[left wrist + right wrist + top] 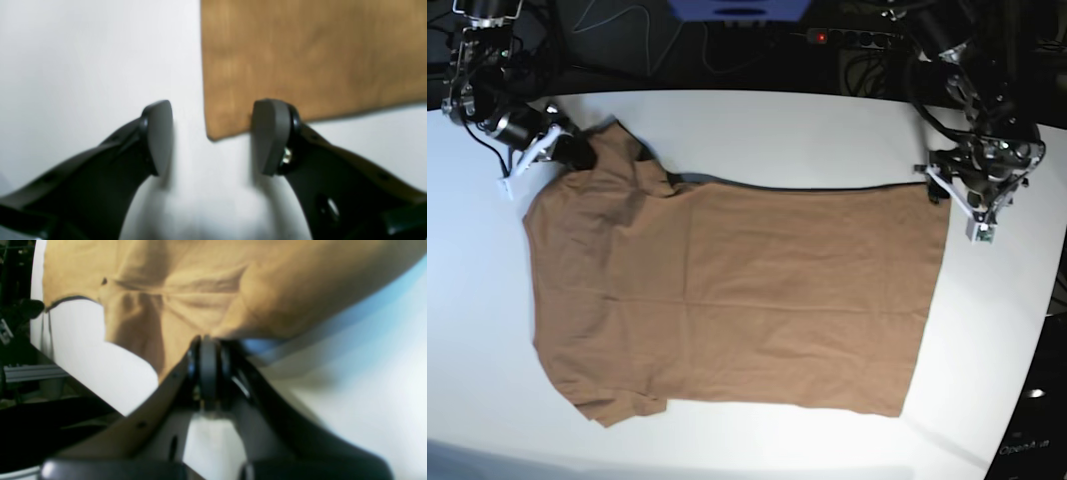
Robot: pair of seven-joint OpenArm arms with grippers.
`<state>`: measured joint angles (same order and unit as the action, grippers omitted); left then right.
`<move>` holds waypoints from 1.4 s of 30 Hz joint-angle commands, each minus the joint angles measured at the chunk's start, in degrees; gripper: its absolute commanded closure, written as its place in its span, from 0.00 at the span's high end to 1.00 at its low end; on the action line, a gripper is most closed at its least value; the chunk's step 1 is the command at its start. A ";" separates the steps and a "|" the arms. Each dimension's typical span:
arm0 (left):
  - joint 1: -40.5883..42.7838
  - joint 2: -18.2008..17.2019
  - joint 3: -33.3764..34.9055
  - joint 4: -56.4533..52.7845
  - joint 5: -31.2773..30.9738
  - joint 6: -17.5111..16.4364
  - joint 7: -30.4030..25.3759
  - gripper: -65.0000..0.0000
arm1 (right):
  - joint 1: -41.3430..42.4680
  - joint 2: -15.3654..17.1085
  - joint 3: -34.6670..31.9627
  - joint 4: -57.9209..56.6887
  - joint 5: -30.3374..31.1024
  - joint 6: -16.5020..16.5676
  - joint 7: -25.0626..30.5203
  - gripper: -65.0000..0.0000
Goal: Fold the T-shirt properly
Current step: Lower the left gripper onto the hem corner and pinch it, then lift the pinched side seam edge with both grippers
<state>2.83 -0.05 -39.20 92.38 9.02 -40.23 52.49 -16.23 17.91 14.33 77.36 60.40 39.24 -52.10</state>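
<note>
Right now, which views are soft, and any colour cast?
Left wrist: everything slightly soft; the tan-brown short-sleeved T-shirt shows no weave, and the open left gripper casts shadows on the white table. Right wrist: blurred, blue cast at right. Base: sharpest, corners dark.

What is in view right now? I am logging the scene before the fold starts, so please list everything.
T-shirt: one, tan-brown, spread flat across the middle of the table.
Table: one, white, under the shirt.
Dark area: one, behind the table's far edge.
Blue object: one, at the far edge, top centre.
Left pincer: one, black, open, straddling a shirt corner.
Right pincer: one, black, shut on the T-shirt's edge near the sleeve.
</note>
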 commanded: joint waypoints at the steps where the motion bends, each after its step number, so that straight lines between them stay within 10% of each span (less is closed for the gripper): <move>1: -0.32 -0.60 -0.05 0.94 -0.44 0.23 -0.75 0.57 | 0.18 0.68 0.13 0.84 -0.31 0.54 -0.08 0.01; 42: -2.70 -0.34 -3.13 -18.14 -0.44 0.23 -3.13 0.56 | 0.18 0.68 0.13 0.84 -0.31 0.54 -0.34 0.00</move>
<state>-1.28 -1.72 -42.92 76.49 4.60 -39.83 40.60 -16.21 17.93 14.22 77.47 60.31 39.42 -52.36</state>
